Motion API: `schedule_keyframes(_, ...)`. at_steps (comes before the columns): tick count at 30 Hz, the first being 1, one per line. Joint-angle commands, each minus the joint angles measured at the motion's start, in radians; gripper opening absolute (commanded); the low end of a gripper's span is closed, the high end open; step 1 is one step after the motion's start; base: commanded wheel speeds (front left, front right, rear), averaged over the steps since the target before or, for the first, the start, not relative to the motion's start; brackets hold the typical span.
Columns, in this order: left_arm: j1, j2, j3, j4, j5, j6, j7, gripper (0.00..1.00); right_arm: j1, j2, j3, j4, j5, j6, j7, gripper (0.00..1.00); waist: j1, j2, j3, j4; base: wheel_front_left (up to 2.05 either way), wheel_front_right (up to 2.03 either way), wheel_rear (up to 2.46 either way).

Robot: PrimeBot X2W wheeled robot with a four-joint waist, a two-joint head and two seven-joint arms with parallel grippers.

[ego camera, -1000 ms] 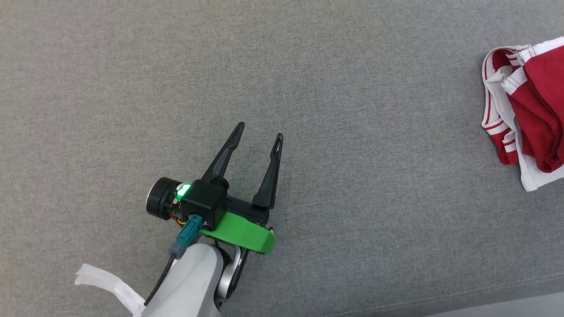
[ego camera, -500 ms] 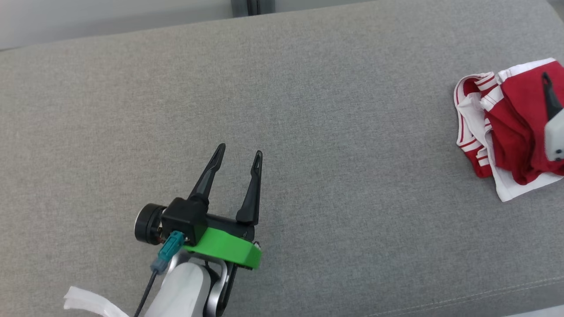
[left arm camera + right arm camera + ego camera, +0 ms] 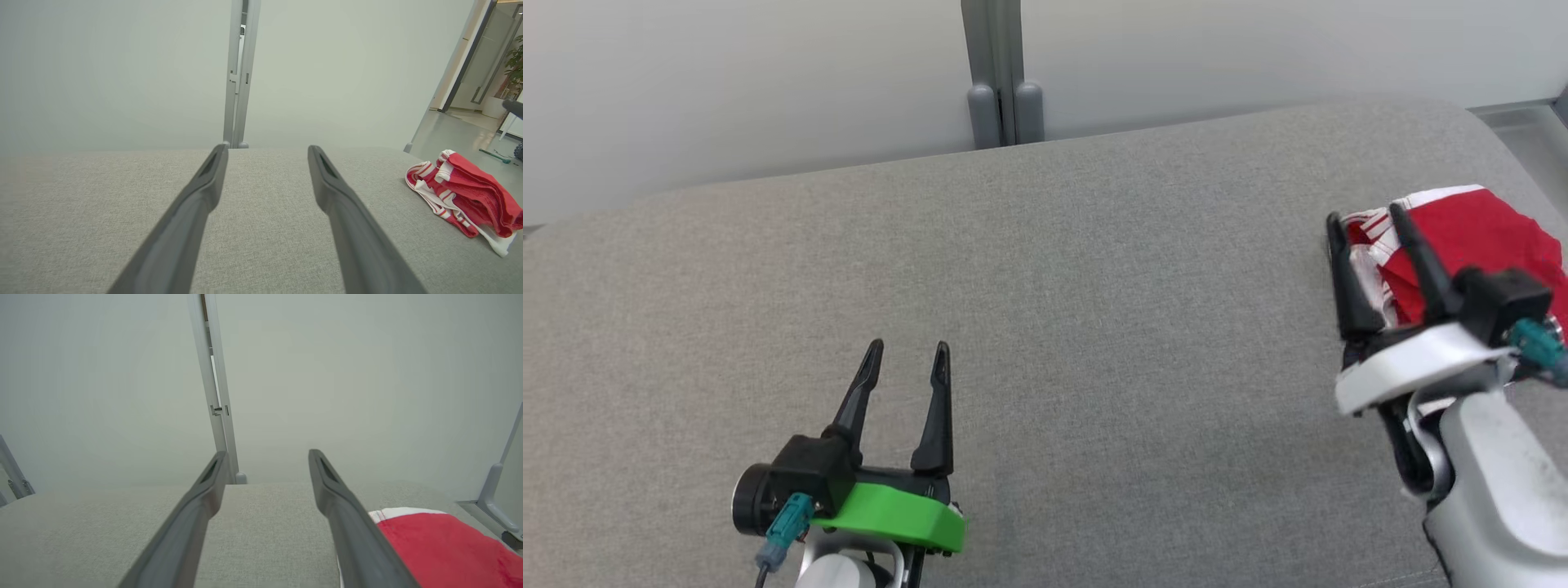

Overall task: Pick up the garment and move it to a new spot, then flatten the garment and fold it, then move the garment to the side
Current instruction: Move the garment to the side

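The garment (image 3: 1474,229) is a red piece with white striped trim, folded into a small bundle at the far right of the grey cushioned surface (image 3: 1094,286). It also shows in the left wrist view, garment (image 3: 470,196), and in the right wrist view, garment (image 3: 441,547). My right gripper (image 3: 1368,216) is open, lifted just in front of the garment's left edge, with nothing between its fingers. My left gripper (image 3: 907,349) is open and empty over bare cushion at the lower left, far from the garment.
A pale wall with a grey vertical post (image 3: 1001,73) runs behind the cushion's back edge. The cushion's rounded right end (image 3: 1503,139) lies just beyond the garment. Floor and a doorway (image 3: 482,81) show past that end.
The head camera has tilted up, bringing the wall into view. My right gripper has come into view, open and drawn back off the garment, which lies where it was. The left gripper stays open.
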Motion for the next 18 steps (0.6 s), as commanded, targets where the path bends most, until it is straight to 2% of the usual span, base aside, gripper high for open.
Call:
schedule_keyframes(1,0.023,0.005,0.010,0.003,-0.007,0.002,0.000,1.00,0.056,0.023,0.004,-0.042,-0.027,-0.001,-0.002,1.00,0.0000,0.0000,-0.041,0.029,0.00,0.00,0.00)
schedule_keyframes(5,0.055,0.005,0.020,0.006,-0.003,0.001,0.000,1.00,0.177,0.126,-0.042,-0.142,-0.051,-0.001,-0.002,1.00,0.0000,0.0000,-0.057,0.046,0.00,0.00,0.00)
schedule_keyframes(9,0.083,0.005,0.027,0.013,0.008,0.010,0.000,1.00,0.274,0.186,-0.060,-0.201,-0.109,-0.001,-0.002,1.00,0.0000,0.0000,-0.068,0.057,0.00,0.00,0.00)
schedule_keyframes(12,0.100,0.005,0.028,0.016,0.008,0.011,0.000,1.00,0.319,0.205,-0.068,-0.232,-0.143,0.000,-0.002,1.00,0.0000,0.0000,-0.072,0.062,0.00,0.00,0.00)
schedule_keyframes(18,0.113,0.005,0.038,0.017,0.002,0.031,0.000,1.00,0.365,0.217,-0.071,-0.258,-0.132,0.000,-0.002,1.00,0.0000,0.0000,-0.075,0.065,0.00,0.00,0.00)
